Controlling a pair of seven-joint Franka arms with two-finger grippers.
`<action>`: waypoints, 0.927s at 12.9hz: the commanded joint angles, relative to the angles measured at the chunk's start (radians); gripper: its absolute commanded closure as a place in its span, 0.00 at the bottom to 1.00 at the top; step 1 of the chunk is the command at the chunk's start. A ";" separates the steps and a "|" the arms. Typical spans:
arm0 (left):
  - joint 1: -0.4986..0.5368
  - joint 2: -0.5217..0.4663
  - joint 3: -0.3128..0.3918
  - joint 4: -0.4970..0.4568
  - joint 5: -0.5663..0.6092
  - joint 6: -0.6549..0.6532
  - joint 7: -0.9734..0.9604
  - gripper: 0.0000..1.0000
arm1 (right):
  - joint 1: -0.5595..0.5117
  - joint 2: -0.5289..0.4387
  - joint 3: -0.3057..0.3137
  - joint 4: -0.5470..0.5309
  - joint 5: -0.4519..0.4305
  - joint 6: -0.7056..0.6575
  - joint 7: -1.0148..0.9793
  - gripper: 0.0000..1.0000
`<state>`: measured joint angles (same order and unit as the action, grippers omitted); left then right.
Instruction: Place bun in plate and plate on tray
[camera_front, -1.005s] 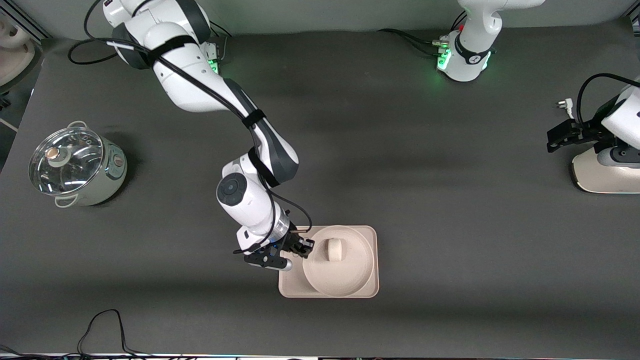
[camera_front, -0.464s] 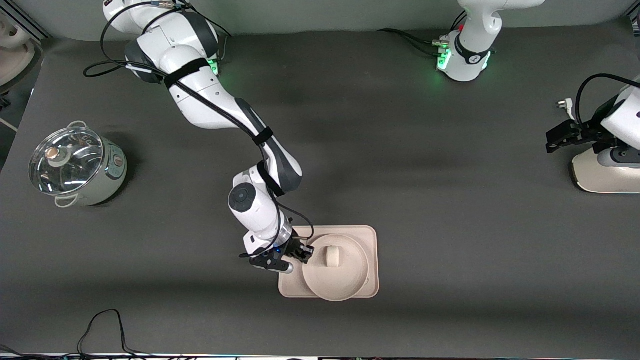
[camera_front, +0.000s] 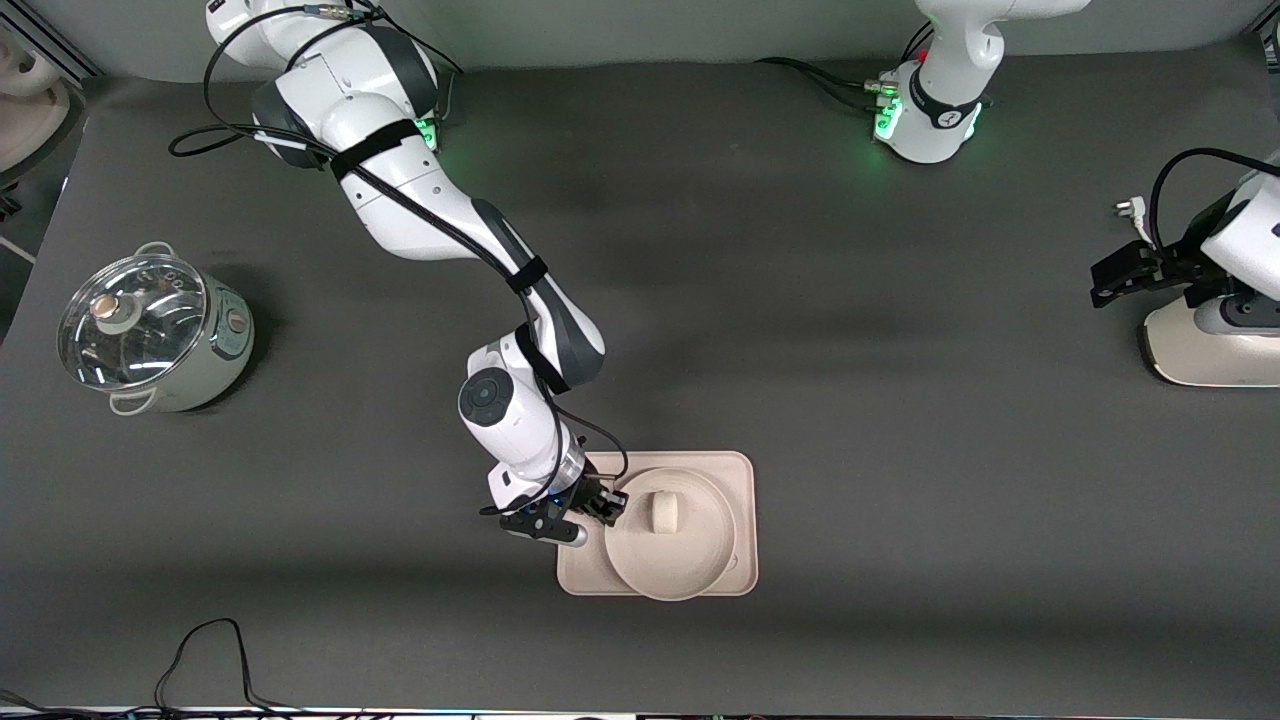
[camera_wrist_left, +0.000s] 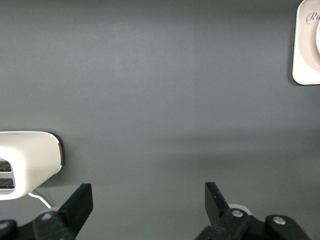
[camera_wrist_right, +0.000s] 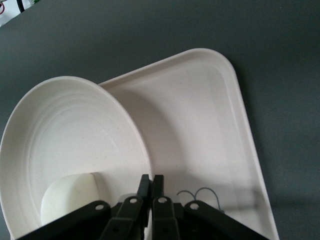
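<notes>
My right gripper: jaws pinched on plate rim, apparently; bun inside, tray beneath. Left gripper: jaws wide, empty, waiting.

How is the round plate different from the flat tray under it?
The plate is round; the tray is rectangular with rounded corners. The plate holds a bun; the tray carries the plate. The right hand pinches the plate's rim, while the tray lies ungripped on the table. The plate overhangs the tray's edge nearest the front camera. Both are cream.
</notes>
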<state>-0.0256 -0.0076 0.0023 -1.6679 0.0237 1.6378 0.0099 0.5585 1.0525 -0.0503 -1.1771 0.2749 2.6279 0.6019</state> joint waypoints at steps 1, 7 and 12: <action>-0.013 -0.014 -0.010 -0.012 -0.005 -0.025 -0.022 0.00 | 0.000 0.004 0.001 0.013 0.032 0.012 -0.027 0.19; -0.010 -0.012 -0.018 -0.010 0.001 -0.007 -0.022 0.00 | -0.026 -0.106 0.000 0.014 0.018 -0.197 -0.028 0.00; -0.014 -0.008 -0.021 -0.004 -0.004 -0.001 -0.022 0.00 | -0.031 -0.348 -0.069 0.013 0.015 -0.628 -0.031 0.00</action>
<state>-0.0295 -0.0069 -0.0208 -1.6682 0.0232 1.6309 0.0026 0.5268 0.8162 -0.0959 -1.1254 0.2749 2.1280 0.6013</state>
